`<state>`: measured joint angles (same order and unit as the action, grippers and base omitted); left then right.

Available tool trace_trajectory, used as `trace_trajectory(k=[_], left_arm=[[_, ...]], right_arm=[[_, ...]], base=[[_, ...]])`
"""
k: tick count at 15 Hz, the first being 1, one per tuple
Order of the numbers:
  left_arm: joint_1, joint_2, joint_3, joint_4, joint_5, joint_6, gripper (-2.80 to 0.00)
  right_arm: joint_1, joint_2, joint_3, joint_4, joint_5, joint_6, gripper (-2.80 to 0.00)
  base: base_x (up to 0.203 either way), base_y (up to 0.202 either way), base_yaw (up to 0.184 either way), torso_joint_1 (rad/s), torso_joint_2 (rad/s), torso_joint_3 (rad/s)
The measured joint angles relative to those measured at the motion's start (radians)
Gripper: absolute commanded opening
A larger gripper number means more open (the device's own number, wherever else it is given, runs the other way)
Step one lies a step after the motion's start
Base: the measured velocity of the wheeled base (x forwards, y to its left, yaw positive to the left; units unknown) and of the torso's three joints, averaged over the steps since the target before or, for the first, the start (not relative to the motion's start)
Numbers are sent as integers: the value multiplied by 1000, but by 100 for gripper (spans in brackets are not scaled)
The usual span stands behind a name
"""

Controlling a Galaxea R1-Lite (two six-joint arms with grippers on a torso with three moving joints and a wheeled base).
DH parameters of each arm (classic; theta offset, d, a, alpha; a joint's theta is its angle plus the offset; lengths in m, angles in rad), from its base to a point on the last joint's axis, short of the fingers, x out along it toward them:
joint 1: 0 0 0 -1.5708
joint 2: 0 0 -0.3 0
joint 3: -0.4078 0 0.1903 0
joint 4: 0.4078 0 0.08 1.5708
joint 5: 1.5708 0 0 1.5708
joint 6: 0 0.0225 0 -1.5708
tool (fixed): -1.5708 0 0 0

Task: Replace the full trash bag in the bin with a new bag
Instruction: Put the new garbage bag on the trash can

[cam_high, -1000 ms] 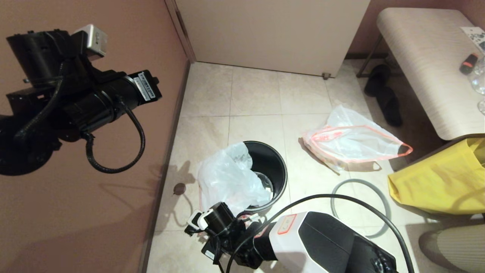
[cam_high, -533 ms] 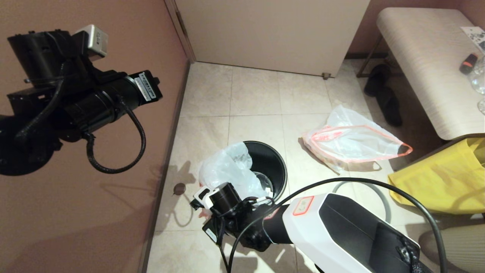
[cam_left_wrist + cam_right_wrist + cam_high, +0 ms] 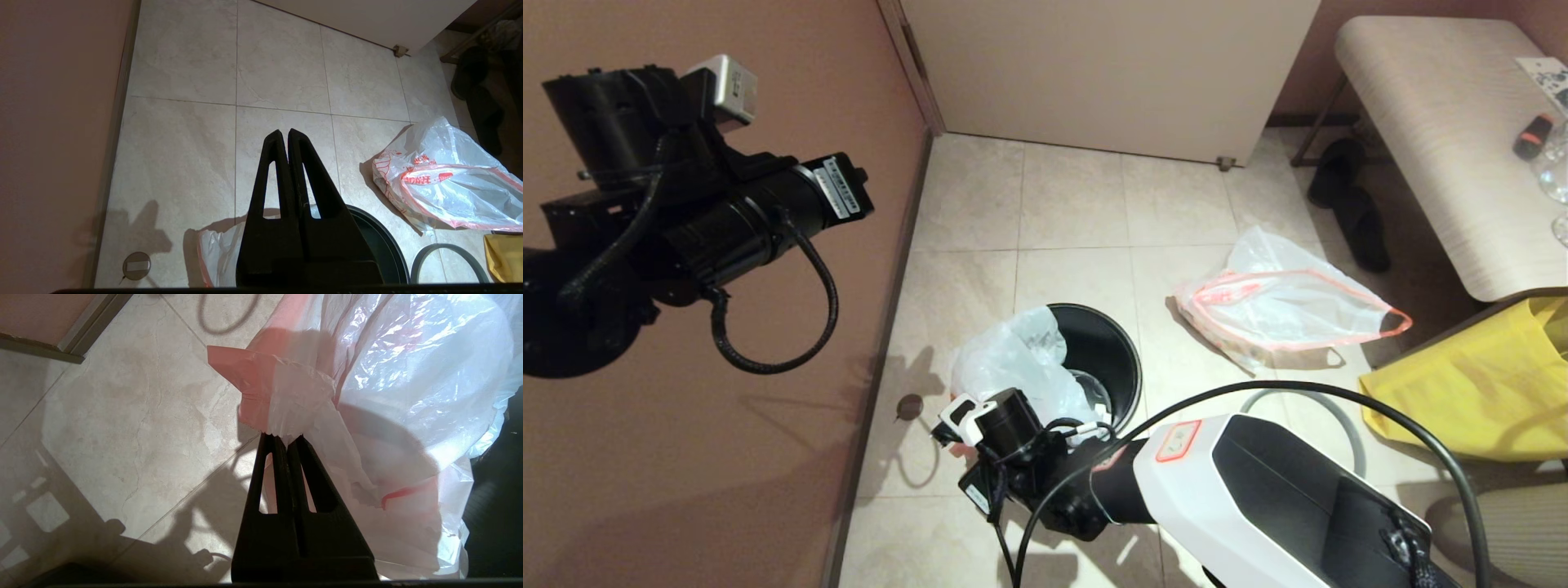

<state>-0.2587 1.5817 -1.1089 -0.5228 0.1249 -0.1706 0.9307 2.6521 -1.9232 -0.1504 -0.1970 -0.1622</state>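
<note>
Your left gripper (image 3: 288, 134) hangs high at left, fingers pressed together on nothing, your right gripper (image 3: 286, 441) pinches the full trash bag (image 3: 1013, 371) draped over the bin (image 3: 1115, 359), and the new bag (image 3: 1282, 306) lies far right.

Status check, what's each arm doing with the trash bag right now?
Right tool shut on full bag hem beside bin. Left tool shut, raised, holding nothing. New bag on floor.

Bin at lower centre of the head view, bags on either side.
The translucent white plastic bag with pink-red hem (image 3: 1021, 367) drapes over the left rim of the small round black plastic bucket (image 3: 1107, 359); a like limp bag (image 3: 1282, 306) lies on the floor to its upper right, the grey hoop rim (image 3: 1339, 420) at lower right.
</note>
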Motion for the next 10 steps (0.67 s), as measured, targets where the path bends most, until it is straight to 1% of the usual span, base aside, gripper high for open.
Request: trace_trajectory(k=[3, 7, 10], left_arm=[[0, 0, 0, 0, 0, 0, -280], [-1, 0, 0, 0, 0, 0, -280], [-1, 0, 1, 0, 0, 1, -280]], right_arm=[[-12, -3, -1, -16, -10, -2, -280], [-70, -10, -19, -37, -98, -11, -280], [-111, -35, -17, -37, -121, 1, -280]], base=[[0, 0, 0, 0, 0, 0], [0, 0, 0, 0, 0, 0], [0, 0, 0, 0, 0, 0]])
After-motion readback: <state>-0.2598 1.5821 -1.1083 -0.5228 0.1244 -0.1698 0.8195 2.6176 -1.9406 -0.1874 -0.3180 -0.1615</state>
